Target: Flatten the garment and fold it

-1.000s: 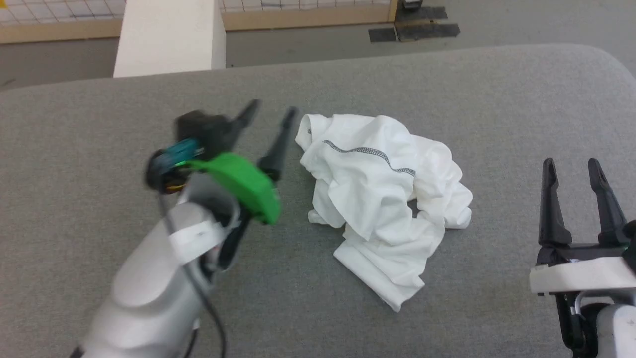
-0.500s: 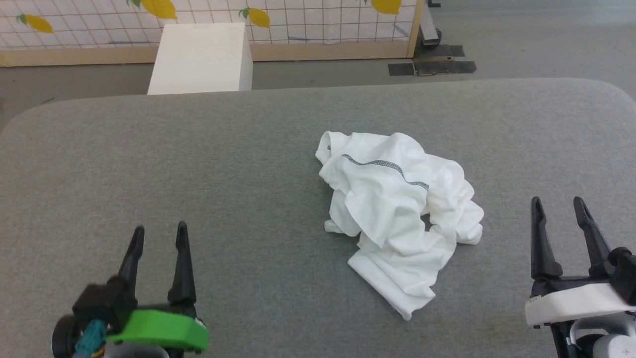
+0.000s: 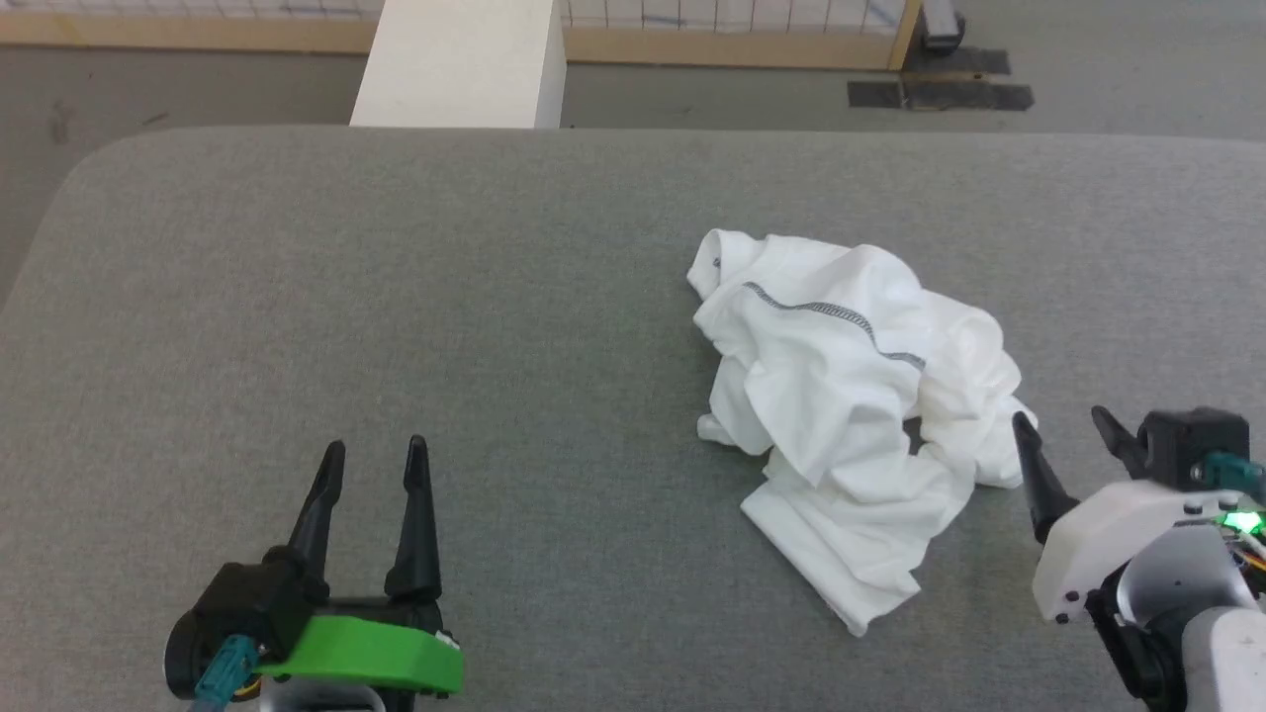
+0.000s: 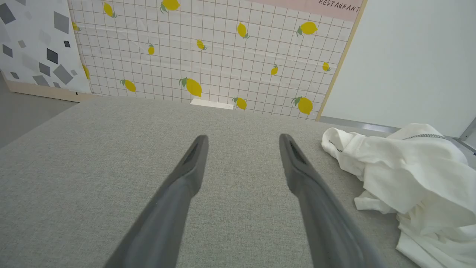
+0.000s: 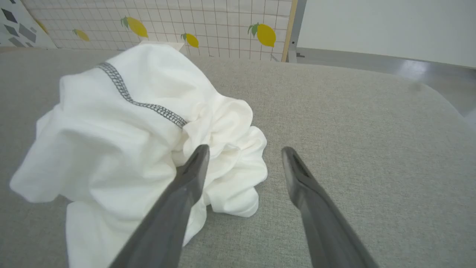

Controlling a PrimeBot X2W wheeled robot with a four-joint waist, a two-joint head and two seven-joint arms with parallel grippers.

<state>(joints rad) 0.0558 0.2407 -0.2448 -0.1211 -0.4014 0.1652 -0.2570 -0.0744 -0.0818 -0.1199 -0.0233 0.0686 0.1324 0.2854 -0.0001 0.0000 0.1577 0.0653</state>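
The garment is a crumpled white heap with a dark zigzag seam, lying right of the middle of the grey padded table. My left gripper stands open at the lower left, well apart from the cloth, nothing between its fingers. In the left wrist view the left gripper points over bare table, with the garment off to its right. My right gripper is open at the heap's right edge. In the right wrist view the right gripper straddles the outer folds of the garment and holds nothing.
A rigid white box stands on the floor just past the table's far edge. Behind it runs a tiled panel with lemons. Dark mats lie on the floor at the far right. The table's corners are rounded.
The head camera has shifted. My left arm drew back from beside the garment to the lower left. My right gripper moved in to the heap's right edge and tilted left.
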